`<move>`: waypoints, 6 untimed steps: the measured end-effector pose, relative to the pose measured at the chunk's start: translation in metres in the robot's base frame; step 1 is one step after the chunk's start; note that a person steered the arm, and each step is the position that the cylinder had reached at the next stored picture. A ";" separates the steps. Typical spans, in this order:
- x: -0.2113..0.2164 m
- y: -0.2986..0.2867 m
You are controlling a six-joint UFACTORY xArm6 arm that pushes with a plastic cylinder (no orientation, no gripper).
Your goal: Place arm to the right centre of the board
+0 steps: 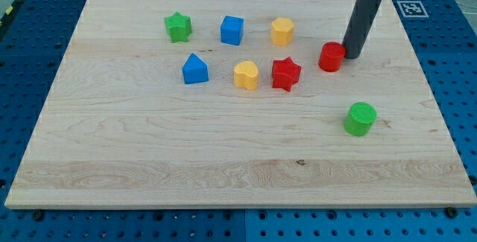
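My tip (pixel 351 55) stands on the wooden board (pixel 223 160) at the upper right, touching or almost touching the right side of the red cylinder (pixel 331 56). The dark rod rises from it to the view's top. The green cylinder (pixel 361 118) lies below and slightly right of the tip. To the left of the red cylinder sit the red star (pixel 285 74) and a yellow heart-like block (pixel 246 75).
Further left are a blue house-shaped block (pixel 195 69), a green star (pixel 178 27), a blue cube (pixel 232 30) and a yellow hexagon (pixel 282 30). A blue pegboard table (pixel 462 63) surrounds the board.
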State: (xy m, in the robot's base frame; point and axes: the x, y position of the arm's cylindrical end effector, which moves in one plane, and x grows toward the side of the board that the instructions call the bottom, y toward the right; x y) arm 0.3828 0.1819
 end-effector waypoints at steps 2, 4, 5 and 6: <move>0.044 -0.001; 0.055 0.021; 0.048 0.060; 0.036 0.083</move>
